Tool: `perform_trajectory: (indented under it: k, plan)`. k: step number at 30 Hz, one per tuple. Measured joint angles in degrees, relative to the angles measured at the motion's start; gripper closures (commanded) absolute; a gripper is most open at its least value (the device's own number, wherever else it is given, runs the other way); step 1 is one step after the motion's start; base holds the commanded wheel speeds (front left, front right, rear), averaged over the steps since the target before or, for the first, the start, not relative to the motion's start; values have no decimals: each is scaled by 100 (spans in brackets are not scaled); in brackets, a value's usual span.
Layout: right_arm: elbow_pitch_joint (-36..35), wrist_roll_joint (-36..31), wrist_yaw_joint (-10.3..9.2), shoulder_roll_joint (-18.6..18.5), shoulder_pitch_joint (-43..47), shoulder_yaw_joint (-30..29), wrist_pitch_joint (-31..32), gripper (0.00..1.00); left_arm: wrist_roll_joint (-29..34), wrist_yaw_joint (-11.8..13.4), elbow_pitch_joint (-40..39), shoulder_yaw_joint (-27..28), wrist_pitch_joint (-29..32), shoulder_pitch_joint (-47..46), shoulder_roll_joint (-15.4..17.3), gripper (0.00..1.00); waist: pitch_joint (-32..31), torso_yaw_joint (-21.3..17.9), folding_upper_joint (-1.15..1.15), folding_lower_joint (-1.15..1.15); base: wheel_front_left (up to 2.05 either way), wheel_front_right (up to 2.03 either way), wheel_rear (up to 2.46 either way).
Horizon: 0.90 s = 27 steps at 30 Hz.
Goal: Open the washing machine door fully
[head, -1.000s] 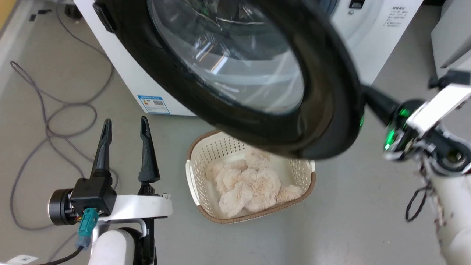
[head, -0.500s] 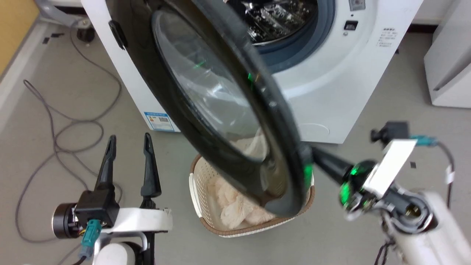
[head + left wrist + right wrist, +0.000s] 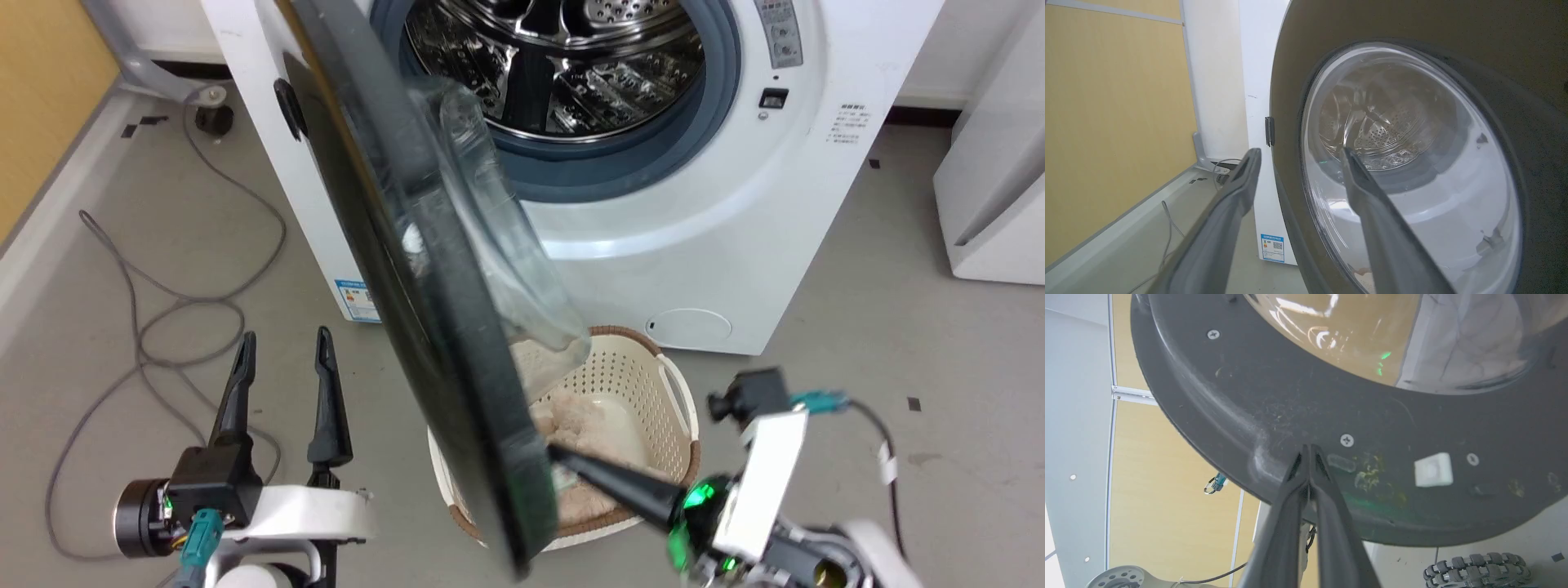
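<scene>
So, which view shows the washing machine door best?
The left wrist view: the washing machine door faces it, glass bowl and black ring plain. The head view gets it edge-on; the right wrist view, a stretch of inner rim by the right claw.

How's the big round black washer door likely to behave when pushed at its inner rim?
The large round glossy black washing machine door probably swings stiffly on its hinge rather than flexing: thick rim, screwed panel. Its bulging clear glass bowl suggests weight and momentum. The shut right claw meets smooth matte plastic and may slide.
</scene>
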Motion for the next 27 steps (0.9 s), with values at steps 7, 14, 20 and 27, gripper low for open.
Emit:
perform_trajectory:
  k: [7, 14, 20, 27]
  plan:
    - [-24, -79, -1, 109, 347, 227, -165, 100, 23, -29, 48, 83, 0, 148, 0, 0, -183, -38, 0, 0, 0, 0, 0]
    - [-270, -385, -1, 114, 412, -297, -1084, 100, 51, -35, 92, 121, 0, 359, 0, 0, -432, -124, 0, 0, 0, 0, 0]
    - [-633, -1212, 0, -51, 397, -698, -2385, 100, 55, -36, 85, 188, 0, 479, 0, 0, -560, -259, 0, 1, 0, 0, 0]
    - [-609, -2830, 0, -682, 354, -656, -4209, 100, 60, -76, 85, 264, 0, 549, 0, 0, -645, -396, 0, 0, 0, 0, 0]
